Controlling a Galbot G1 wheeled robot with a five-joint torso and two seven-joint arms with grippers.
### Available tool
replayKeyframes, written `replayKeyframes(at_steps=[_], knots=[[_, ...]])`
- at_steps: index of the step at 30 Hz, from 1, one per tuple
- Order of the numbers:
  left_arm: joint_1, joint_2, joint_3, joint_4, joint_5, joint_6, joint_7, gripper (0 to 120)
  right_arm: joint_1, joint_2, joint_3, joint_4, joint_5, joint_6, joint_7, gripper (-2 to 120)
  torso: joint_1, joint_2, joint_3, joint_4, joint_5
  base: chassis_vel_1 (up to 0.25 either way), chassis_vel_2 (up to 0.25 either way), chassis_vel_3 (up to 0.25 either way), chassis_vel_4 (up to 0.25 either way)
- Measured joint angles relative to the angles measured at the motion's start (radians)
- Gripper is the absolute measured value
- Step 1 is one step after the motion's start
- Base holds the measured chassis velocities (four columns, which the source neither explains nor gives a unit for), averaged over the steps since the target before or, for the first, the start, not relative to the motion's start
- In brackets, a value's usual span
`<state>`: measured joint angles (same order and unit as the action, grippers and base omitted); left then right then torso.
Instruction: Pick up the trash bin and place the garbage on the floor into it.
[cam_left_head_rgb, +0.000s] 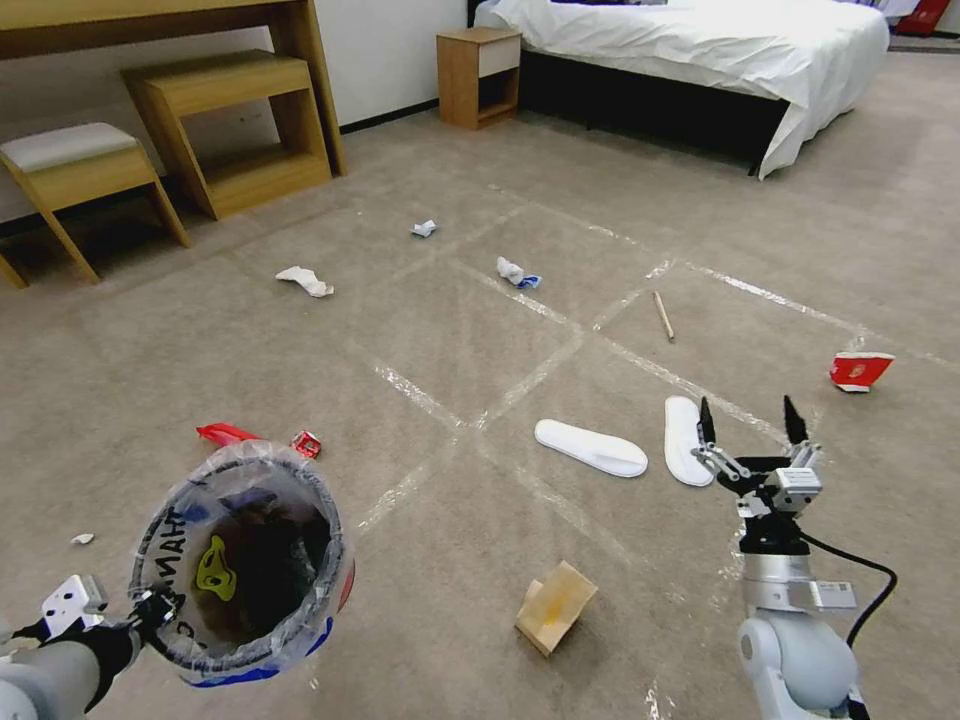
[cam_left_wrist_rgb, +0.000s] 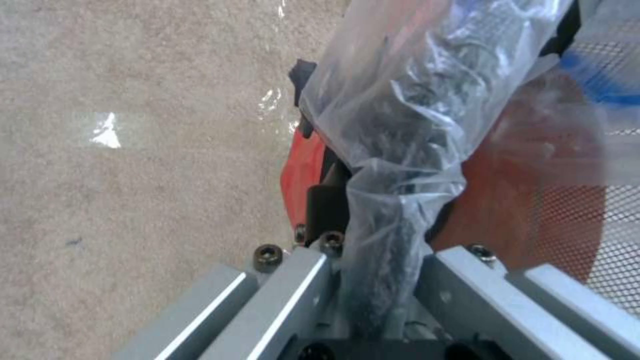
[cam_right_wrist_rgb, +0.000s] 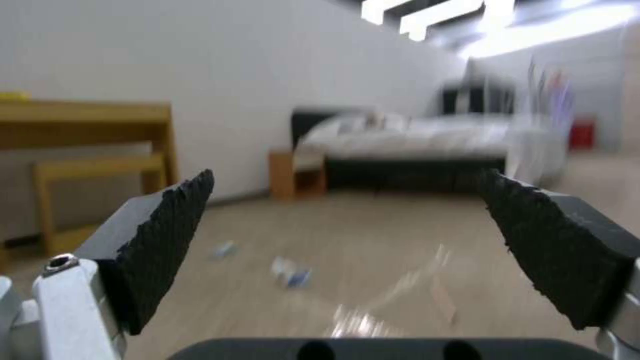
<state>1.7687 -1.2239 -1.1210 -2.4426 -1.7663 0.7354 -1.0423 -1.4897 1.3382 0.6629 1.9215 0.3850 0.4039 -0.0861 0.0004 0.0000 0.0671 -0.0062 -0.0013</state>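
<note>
Low at my left, the left gripper (cam_left_head_rgb: 155, 603) is shut on the near rim of the trash bin (cam_left_head_rgb: 240, 565), which hangs above the floor (cam_left_head_rgb: 200, 360). The left wrist view shows its red wall (cam_left_wrist_rgb: 303, 170) and crinkly bag (cam_left_wrist_rgb: 413, 115) up close. My right gripper (cam_left_head_rgb: 750, 420) is open in the air near two white slippers (cam_left_head_rgb: 590, 447) (cam_left_head_rgb: 685, 440). The right wrist view shows its pads (cam_right_wrist_rgb: 167, 240) wide apart. Garbage lies scattered: a cardboard box (cam_left_head_rgb: 555, 605), red wrappers (cam_left_head_rgb: 225, 433), a red carton (cam_left_head_rgb: 860, 370), a stick (cam_left_head_rgb: 663, 315) and crumpled papers (cam_left_head_rgb: 305, 280) (cam_left_head_rgb: 515, 270).
A wooden desk with a step shelf (cam_left_head_rgb: 235, 130) and a stool (cam_left_head_rgb: 80, 165) stand at the back left. A nightstand (cam_left_head_rgb: 480, 75) and a bed (cam_left_head_rgb: 700, 50) line the back. Tape lines (cam_left_head_rgb: 520, 385) cross the carpet.
</note>
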Motion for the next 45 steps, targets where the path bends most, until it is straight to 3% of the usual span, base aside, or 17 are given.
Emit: replayKeyframes(at_steps=[6,8,9,12,14,26,33,45], knots=[[-0.005,0.0,0.0,0.004,0.0,0.0,0.0,0,-0.067,-0.115,-0.063,0.066,0.154,-0.112,0.032,100,0.0,0.0,0.0,-0.0001,0.0,0.0,0.0,0.0,0.0],[-0.007,0.002,0.001,0.004,0.0,0.0,0.0,0,-0.08,-0.221,-0.114,0.086,0.225,-0.151,0.046,100,0.0,0.0,0.0,0.0,-0.0002,0.0,0.0,0.0,0.0],[-0.007,0.002,0.001,0.004,0.0,0.0,0.0,0,-0.08,-0.221,-0.114,0.086,0.225,-0.151,0.046,100,0.0,0.0,0.0,0.0,-0.0002,0.0,0.0,0.0,0.0],[-0.007,0.007,-0.002,0.004,0.0,0.0,0.0,0,-0.083,-0.347,-0.192,0.095,0.312,-0.209,0.105,100,0.0,0.0,0.0,0.0002,0.0,0.0,0.0,0.0,0.0],[-0.005,0.007,-0.004,0.003,-0.001,0.0,0.0,0,-0.08,-0.377,-0.222,0.075,0.323,-0.217,0.116,100,0.0,0.0,0.0,0.0001,-0.0002,0.0,0.0,0.0,0.0],[0.0,-0.002,0.001,0.002,0.01,0.0,0.0,0,-0.012,-0.489,-0.381,-0.034,0.395,-0.228,0.09,100,0.0,0.0,0.0,0.0001,0.0001,0.0,0.0,0.0,0.0],[-0.001,-0.002,-0.002,0.005,0.012,0.0,0.0,0,0.058,-0.613,-0.531,-0.171,0.285,-0.155,-0.037,100,0.0,0.0,0.0,0.0,-0.0001,0.0,0.0,0.0,0.0],[-0.002,-0.011,0.004,0.011,0.02,0.0,0.0,0,0.203,-0.593,-0.686,-0.369,0.256,-0.116,-0.12,100,0.0,0.0,0.0,0.0,0.0,0.0,0.0,0.0,0.0]])
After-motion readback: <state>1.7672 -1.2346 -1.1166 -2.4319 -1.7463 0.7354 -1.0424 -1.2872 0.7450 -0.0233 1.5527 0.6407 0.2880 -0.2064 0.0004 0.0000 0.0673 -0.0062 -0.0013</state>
